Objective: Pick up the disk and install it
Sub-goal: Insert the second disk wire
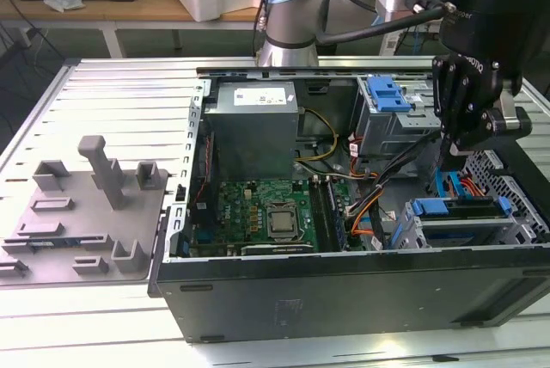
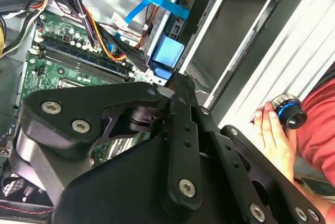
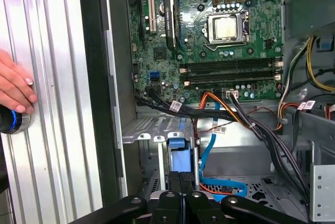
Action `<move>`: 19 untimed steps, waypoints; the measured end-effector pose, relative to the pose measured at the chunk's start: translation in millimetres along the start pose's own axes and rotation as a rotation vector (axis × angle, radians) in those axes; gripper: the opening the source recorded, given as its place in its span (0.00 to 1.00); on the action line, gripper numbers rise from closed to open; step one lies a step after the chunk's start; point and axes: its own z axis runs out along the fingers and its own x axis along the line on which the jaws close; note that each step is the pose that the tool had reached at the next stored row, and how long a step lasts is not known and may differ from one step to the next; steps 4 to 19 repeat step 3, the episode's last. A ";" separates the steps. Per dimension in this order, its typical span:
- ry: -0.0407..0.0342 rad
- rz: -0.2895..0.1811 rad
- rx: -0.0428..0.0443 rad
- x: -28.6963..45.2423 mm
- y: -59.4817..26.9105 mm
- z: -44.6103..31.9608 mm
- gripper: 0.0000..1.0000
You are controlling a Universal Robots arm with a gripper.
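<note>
Blue-framed disk [image 1: 460, 217] sits in drive cage [image 1: 516, 226] at exterior view's right. Black gripper [image 1: 451, 162] hovers above, jaws closed, empty. Risk: descent snags cables [image 3: 235, 114]; person's hand [image 3: 15, 85] nearby.

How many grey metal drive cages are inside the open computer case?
2 cages: one topped by a blue plastic latch, one nearer the camera, below the black tool. Others may be hidden.

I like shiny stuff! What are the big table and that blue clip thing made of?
The table looks like bare metal, probably aluminium: silvery, ribbed with long grooves, softly shiny. The blue clip looks like moulded plastic: solid colour, smooth, dull sheen.
</note>
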 end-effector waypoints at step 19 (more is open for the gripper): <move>-0.0001 0.000 0.0010 0.0 0.0 0.0 0.11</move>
